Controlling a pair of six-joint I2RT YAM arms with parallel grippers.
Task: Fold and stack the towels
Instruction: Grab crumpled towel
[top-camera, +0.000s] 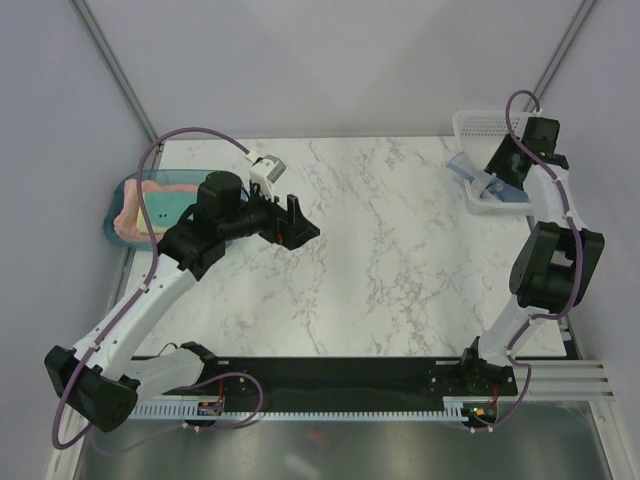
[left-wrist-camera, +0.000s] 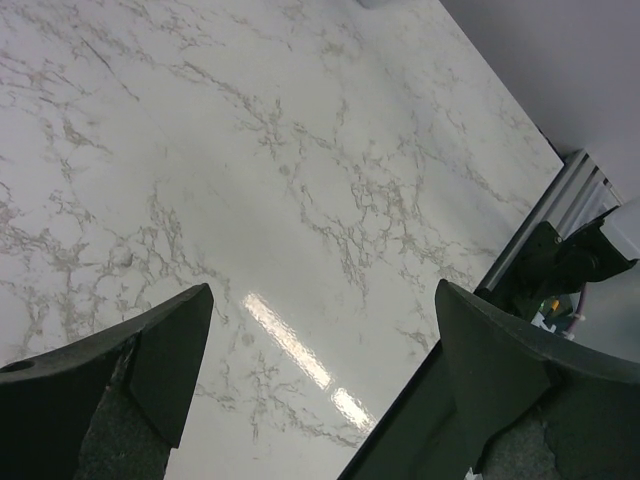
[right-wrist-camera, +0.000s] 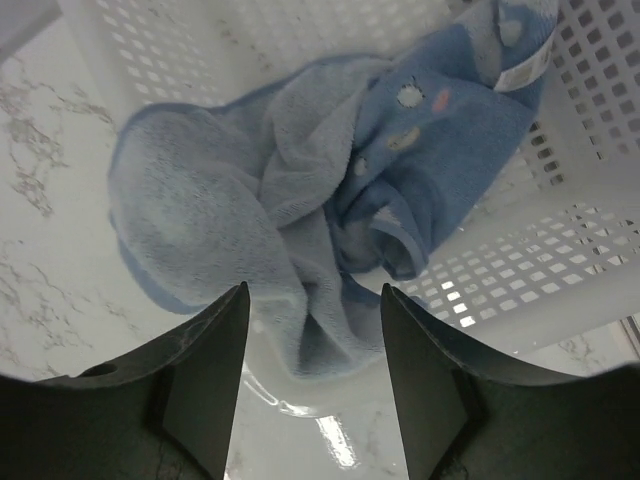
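Observation:
A light blue towel (right-wrist-camera: 250, 190) lies crumpled in the white mesh basket (right-wrist-camera: 600, 120), with a white tag (right-wrist-camera: 525, 65) at its far end. One fold droops over the basket's low rim toward the table. My right gripper (right-wrist-camera: 315, 300) is open just above that fold, one finger on each side, not pressing the cloth. From above, the blue towel (top-camera: 465, 168) shows at the back right under the right gripper (top-camera: 490, 185). A salmon-pink towel (top-camera: 150, 195) lies in the teal tray (top-camera: 112, 222) on the left. My left gripper (top-camera: 300, 225) hangs open over bare marble (left-wrist-camera: 300, 150), empty.
The white basket (top-camera: 480, 122) stands at the table's back right corner and the teal tray at the left edge. A black rail (left-wrist-camera: 560, 260) with the right arm's base runs along the near edge. Grey walls enclose the table.

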